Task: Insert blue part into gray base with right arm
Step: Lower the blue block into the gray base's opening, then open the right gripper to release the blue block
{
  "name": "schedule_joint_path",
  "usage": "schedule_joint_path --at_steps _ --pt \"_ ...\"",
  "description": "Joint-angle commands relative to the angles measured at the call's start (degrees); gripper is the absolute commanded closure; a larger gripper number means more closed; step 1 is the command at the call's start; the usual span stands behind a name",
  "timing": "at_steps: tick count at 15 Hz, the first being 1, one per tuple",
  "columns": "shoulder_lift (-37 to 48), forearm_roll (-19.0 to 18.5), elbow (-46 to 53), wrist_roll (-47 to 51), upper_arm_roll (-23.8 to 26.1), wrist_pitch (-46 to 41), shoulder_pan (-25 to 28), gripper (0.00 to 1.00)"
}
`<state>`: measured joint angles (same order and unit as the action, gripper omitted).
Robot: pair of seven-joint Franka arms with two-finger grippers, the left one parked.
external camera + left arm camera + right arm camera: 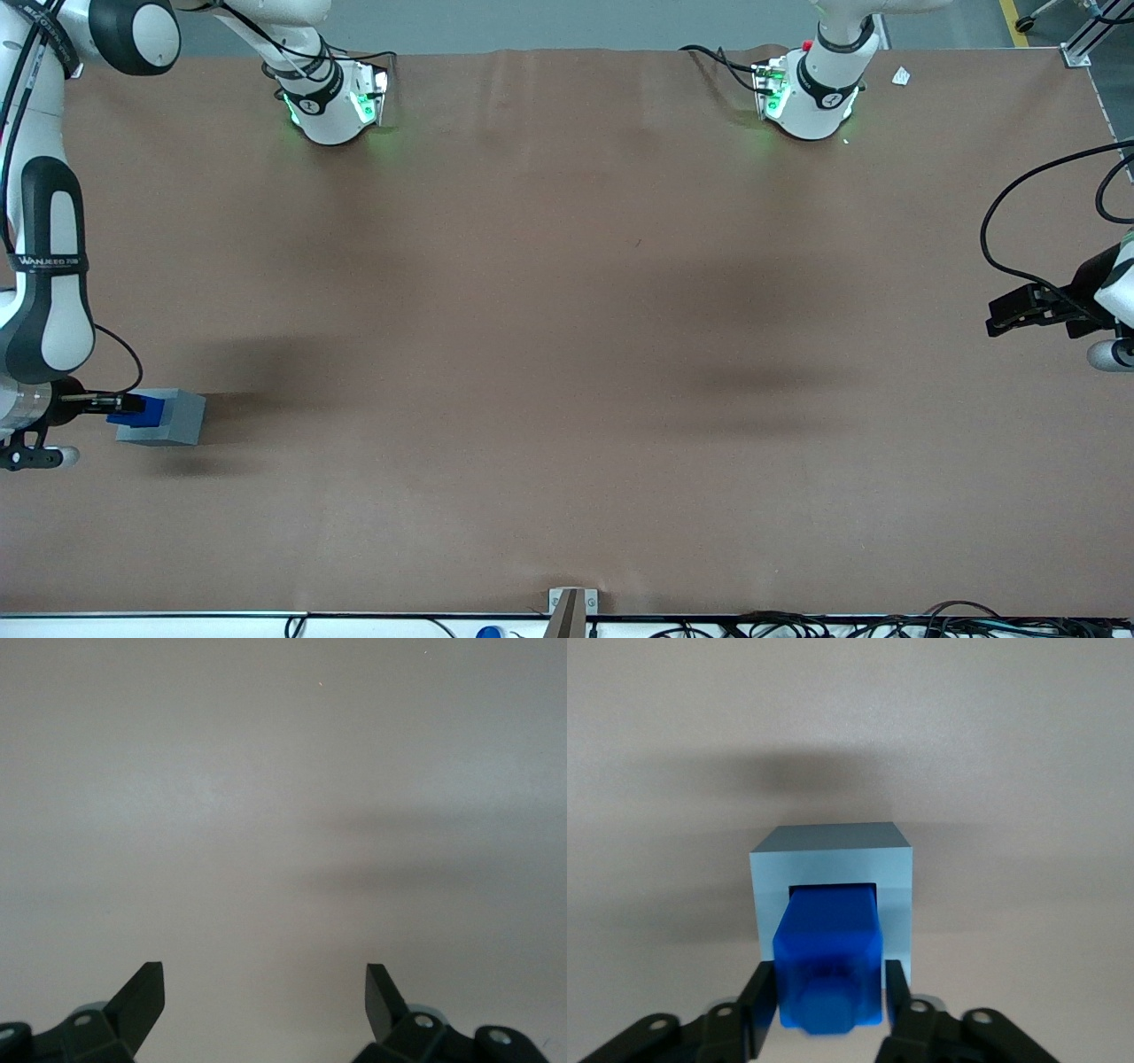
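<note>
The gray base [180, 418] stands on the brown table near the working arm's end; its top face [833, 856] has a square recess. The blue part [144, 413] stands upright with its lower end down in that recess [830, 943], its upper part sticking out above the base. My right gripper [122, 405] hangs straight over the base, and its black fingers [764, 992] are on both sides of the blue part. The gripper [830, 981] is opening.
Two white arm bases [332, 106] [811, 97] with green lights stand along the table's edge farthest from the front camera. A small white scrap [901, 76] lies near one of them. A metal bracket [567, 607] and cables sit at the edge nearest that camera.
</note>
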<state>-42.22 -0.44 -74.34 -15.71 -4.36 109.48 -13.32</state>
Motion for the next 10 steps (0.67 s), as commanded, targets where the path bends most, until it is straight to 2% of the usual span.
schedule_joint_path --at_steps 1,2,6,10 --pt "-0.5 -1.1 1.1 0.9 0.4 -0.3 -0.4 0.04" --pt "-0.5 -1.1 1.1 0.9 0.4 -0.3 -0.4 0.01" --pt "0.6 -1.1 1.2 0.9 0.4 -1.3 0.0 0.0" --pt "4.5 -0.8 2.7 1.1 0.6 -8.1 1.2 0.0"
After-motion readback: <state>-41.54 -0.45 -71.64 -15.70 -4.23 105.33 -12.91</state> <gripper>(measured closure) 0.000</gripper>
